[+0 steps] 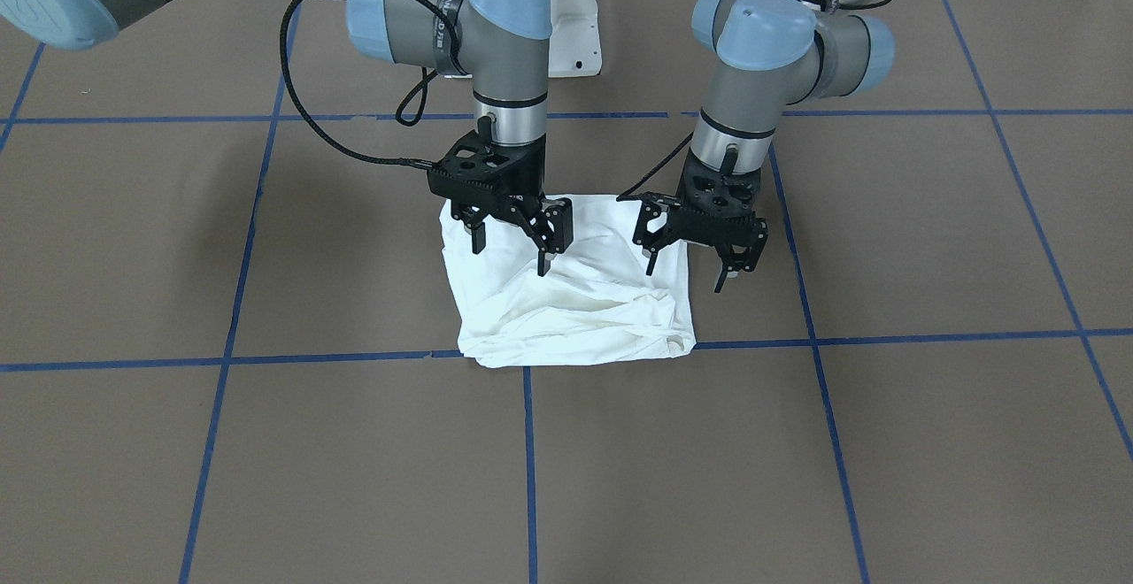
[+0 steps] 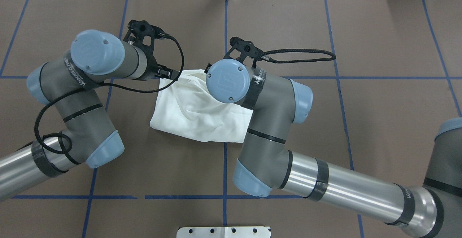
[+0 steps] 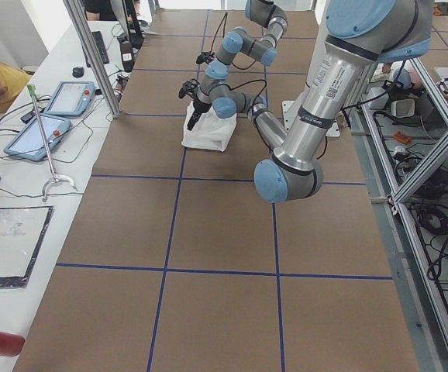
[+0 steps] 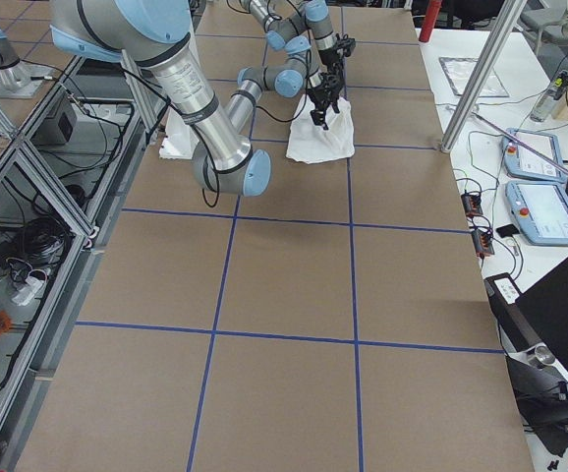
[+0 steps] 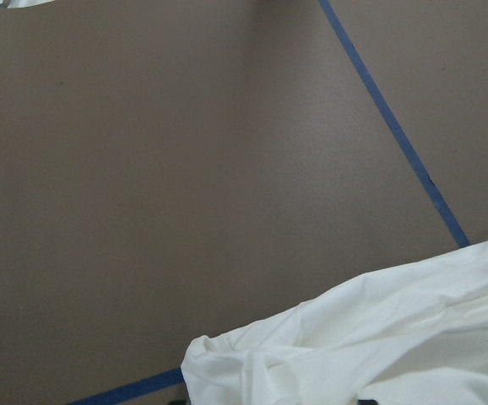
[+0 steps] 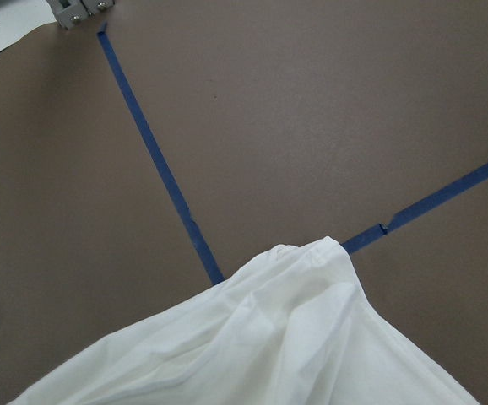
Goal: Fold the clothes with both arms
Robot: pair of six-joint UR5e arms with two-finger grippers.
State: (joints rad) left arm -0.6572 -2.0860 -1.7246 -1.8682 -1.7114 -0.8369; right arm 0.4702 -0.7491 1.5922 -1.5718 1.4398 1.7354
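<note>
Arms (image 2: 86, 119) (image 2: 269, 122) (strap lettering blurred), jaws apart, hang over folded T-shirt (image 2: 195, 115).

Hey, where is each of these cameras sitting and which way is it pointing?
Front: across the table, facing the robot, steeply down; right arm picture-left, left arm picture-right, at the white shirt.
Overhead: behind the robot's shoulders, looking forward and down; both arms.
Left side: table's left end, looking along it; left arm nearest.
Right side: opposite end; right arm nearest.
Left wrist: down at the shirt's edge; no arm visible.
Right wrist: down at a shirt corner by blue tape; no arm.
Shared: every view shows the shirt.
</note>
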